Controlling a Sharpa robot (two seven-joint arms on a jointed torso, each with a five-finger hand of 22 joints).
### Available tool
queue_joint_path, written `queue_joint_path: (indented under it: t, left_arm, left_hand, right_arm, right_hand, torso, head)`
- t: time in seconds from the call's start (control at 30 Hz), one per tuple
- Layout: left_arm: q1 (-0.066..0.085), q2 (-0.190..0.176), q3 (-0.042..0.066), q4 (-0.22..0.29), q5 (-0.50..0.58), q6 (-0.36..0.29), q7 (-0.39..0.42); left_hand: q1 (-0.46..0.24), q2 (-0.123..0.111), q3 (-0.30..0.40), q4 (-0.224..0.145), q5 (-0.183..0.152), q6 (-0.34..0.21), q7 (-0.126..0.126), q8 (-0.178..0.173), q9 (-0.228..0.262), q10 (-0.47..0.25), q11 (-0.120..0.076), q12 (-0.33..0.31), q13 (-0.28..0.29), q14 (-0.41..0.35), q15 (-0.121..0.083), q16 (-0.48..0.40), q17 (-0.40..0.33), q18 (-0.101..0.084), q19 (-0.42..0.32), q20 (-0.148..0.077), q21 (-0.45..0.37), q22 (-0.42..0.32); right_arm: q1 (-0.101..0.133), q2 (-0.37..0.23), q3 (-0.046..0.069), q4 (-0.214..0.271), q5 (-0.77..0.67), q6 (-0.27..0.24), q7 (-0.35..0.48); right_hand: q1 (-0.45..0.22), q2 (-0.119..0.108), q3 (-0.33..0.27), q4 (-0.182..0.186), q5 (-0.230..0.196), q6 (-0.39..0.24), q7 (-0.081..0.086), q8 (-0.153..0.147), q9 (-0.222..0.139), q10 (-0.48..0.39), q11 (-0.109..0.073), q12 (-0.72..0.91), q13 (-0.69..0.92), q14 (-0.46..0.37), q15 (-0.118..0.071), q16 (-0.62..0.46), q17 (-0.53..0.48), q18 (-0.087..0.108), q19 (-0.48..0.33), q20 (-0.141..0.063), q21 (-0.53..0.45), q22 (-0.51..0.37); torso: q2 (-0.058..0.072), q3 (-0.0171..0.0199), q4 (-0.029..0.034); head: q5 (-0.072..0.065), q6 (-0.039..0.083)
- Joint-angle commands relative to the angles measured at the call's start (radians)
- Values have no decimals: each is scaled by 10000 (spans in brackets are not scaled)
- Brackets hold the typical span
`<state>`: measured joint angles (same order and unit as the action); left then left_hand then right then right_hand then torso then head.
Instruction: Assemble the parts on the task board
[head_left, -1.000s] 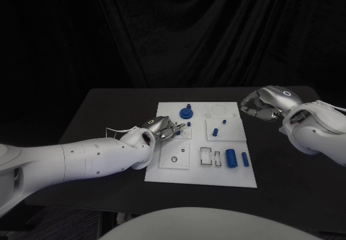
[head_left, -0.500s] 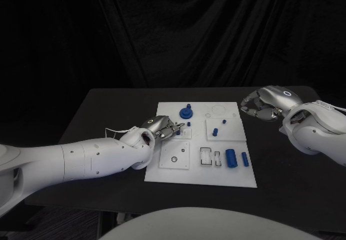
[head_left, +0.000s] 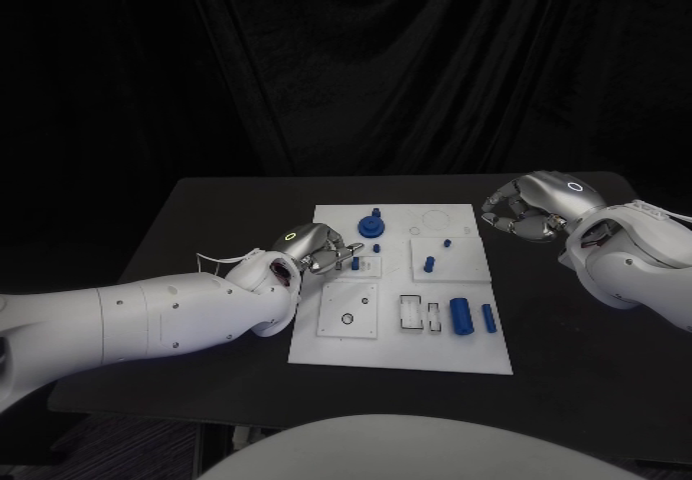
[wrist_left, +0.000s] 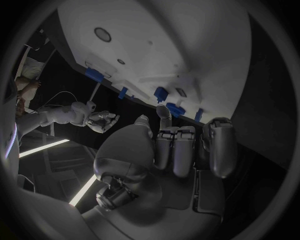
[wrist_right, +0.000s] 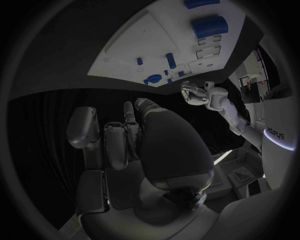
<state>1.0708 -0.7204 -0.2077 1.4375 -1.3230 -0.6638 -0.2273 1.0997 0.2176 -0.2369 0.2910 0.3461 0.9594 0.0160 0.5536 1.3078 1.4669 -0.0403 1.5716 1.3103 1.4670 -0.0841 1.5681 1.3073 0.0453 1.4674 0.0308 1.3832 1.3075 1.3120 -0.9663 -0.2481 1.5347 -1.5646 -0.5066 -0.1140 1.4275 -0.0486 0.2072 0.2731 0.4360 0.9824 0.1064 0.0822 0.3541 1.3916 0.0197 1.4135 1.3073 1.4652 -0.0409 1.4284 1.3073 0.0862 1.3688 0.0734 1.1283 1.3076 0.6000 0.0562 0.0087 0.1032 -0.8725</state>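
Observation:
The white task board (head_left: 378, 346) lies in the middle of the black table. On it are a blue round part with a peg (head_left: 372, 222), several small blue pegs (head_left: 430, 264) and two blue cylinders (head_left: 462, 315) near its right edge. My left hand (head_left: 320, 246) hovers over the board's left edge with its fingers curled in; a small blue piece (head_left: 355, 264) lies just by its fingertips and I see nothing held. In the left wrist view the curled fingers (wrist_left: 178, 147) hang over the board (wrist_left: 156, 35). My right hand (head_left: 522, 211) stays off the board's far right corner, fingers curled, holding nothing.
A black ring (head_left: 348, 319) and rectangular slots (head_left: 413, 312) mark the near half of the board. Bare black table (head_left: 216, 230) runs along both sides of the board. A dark curtain closes off the back.
My left hand has shifted a little toward the far side of the board and turned slightly. The right hand and the blue parts have stayed put.

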Motion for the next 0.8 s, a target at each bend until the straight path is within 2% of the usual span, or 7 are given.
queue_joint_path:
  t: [0.03,0.13,0.2,0.27,0.37,0.53,0.8]
  left_arm:
    - [593,-201,50,289,45,-322,395]
    - [1176,-356,53,398,45,48,404]
    - [1553,-434,49,380,45,520,350]
    - [1839,-467,42,290,45,1062,220]
    - [2187,-424,25,1,45,2151,-166]
    - [2408,-169,-1,-583,45,3506,-858]
    - [2474,462,-32,-1502,45,4601,-1373]
  left_hand:
    - [289,-86,-18,-33,16,-5,2,84,418,1039,-59,-8,2605,1038,-50,26,2635,-29,171,-67,108,2076]
    - [494,-161,1,-44,-4,-49,4,59,407,1039,-57,-8,2605,1038,-45,26,2635,-39,191,-66,156,2090]
    - [664,-199,33,-42,-10,-227,16,-136,365,1039,-50,-8,2605,1038,-42,26,2635,-47,202,-61,189,2100]
    - [1051,-281,125,-87,4,-560,42,-465,298,1039,-28,-8,2605,1038,-25,26,2635,-72,247,-51,298,2133]
    - [1350,-352,211,-71,-149,-788,91,-639,268,1039,6,-8,2605,1038,0,26,2635,-76,247,-29,314,2136]
    - [1616,-449,299,-45,-447,-1047,204,-947,231,1039,93,-8,2605,1038,66,26,2635,-82,254,22,343,2142]
    - [1249,-422,161,1,-1091,-1032,317,-1227,246,1039,195,-8,2605,1038,155,26,2635,-99,301,108,428,2164]
  right_arm:
    - [-19,-39,8,42,-35,-225,1]
    - [-18,-51,9,59,-35,-317,73]
    - [-17,-31,9,55,-35,-353,109]
    - [-16,-7,9,49,-35,-369,131]
    - [-14,37,10,45,15,-382,178]
    - [-13,104,10,39,82,-363,235]
    - [-14,114,10,42,111,-247,255]
  right_hand:
    - [-14,-57,55,-13,51,68,5,-35,-8,14,16,-18,924,483,35,-11,1759,43,-46,3,-15,1418]
    - [-14,-58,56,-13,51,69,4,-34,-8,22,15,-10,932,487,35,-2,1764,37,-32,3,13,1426]
    - [-14,-58,56,-13,51,69,4,-34,-8,22,15,-10,932,487,35,-2,1764,37,-32,3,13,1426]
    - [-14,-60,58,-13,52,70,4,-34,-8,28,13,-5,937,492,35,9,1771,33,-20,3,37,1433]
    - [-15,-60,58,-13,52,71,4,-33,-8,37,12,3,945,496,35,19,1778,30,-13,3,51,1437]
    - [-18,-58,62,-10,52,69,3,-35,-9,60,7,24,967,510,33,52,1798,20,11,3,99,1451]
    - [-20,-57,64,-8,52,69,3,-35,-10,71,6,33,977,513,33,61,1803,17,18,3,113,1455]
  torso:
    - [-9,-7,12]
    - [-2,-14,13]
    - [-3,-12,4]
    - [-9,-2,-25]
    - [7,19,-43]
    - [98,-16,-4]
    - [214,-51,-26]
  head:
    - [-22,-1]
    - [-9,-1]
    - [13,-1]
    - [57,-1]
    - [101,-1]
    - [95,-1]
    - [59,-1]
